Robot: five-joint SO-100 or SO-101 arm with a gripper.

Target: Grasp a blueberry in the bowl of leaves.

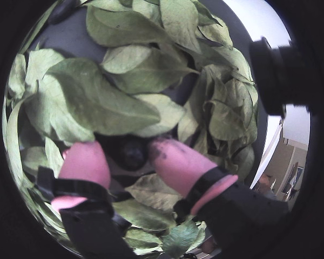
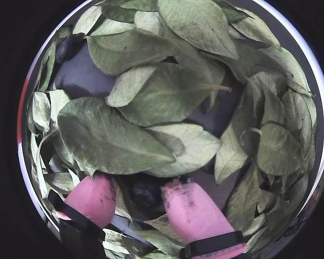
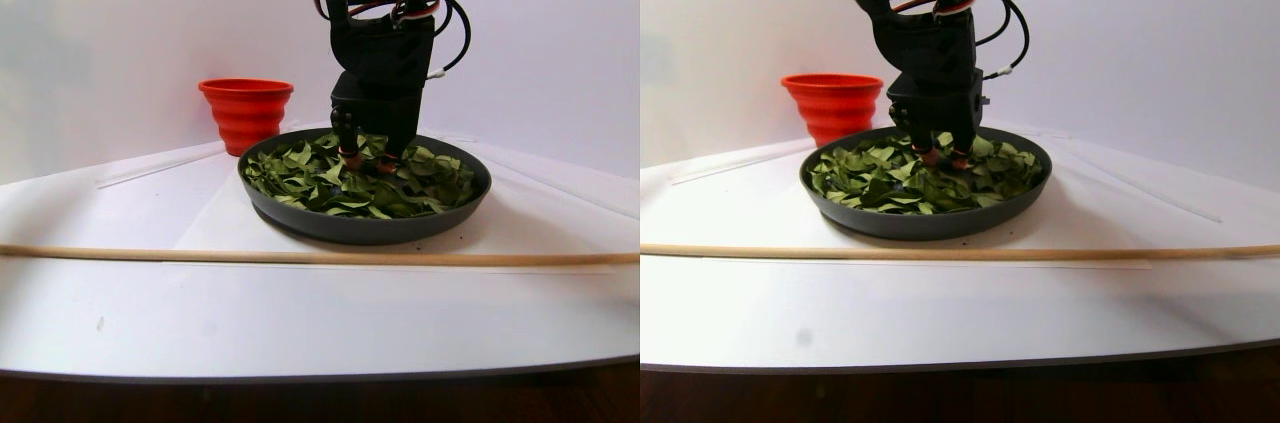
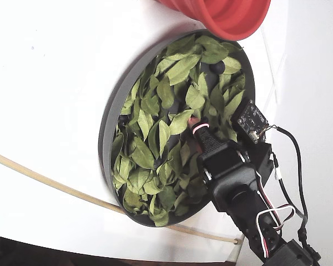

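Observation:
The bowl of leaves [image 3: 360, 228] is a shallow dark grey dish full of green leaves [image 2: 113, 135]; it also shows in the fixed view [image 4: 108, 119]. My gripper [image 1: 124, 145] reaches down into it, with its pink fingertips [image 1: 86, 162] among the leaves. A blueberry [image 1: 132, 153] lies on the dish floor between the two tips, half under a big leaf. In another wrist view the blueberry [image 2: 146, 192] sits near the right tip, with a gap to the left one. The gripper [image 2: 136, 183] is nearly closed. A second blueberry [image 2: 70, 46] lies at the dish's far left edge.
A red-orange bowl [image 3: 245, 108] stands just behind the dish on the white table; it also shows in the fixed view [image 4: 233, 16]. A thin wooden stick [image 3: 300, 257] lies across the table in front of the dish. A small camera module [image 4: 252, 122] juts from the gripper.

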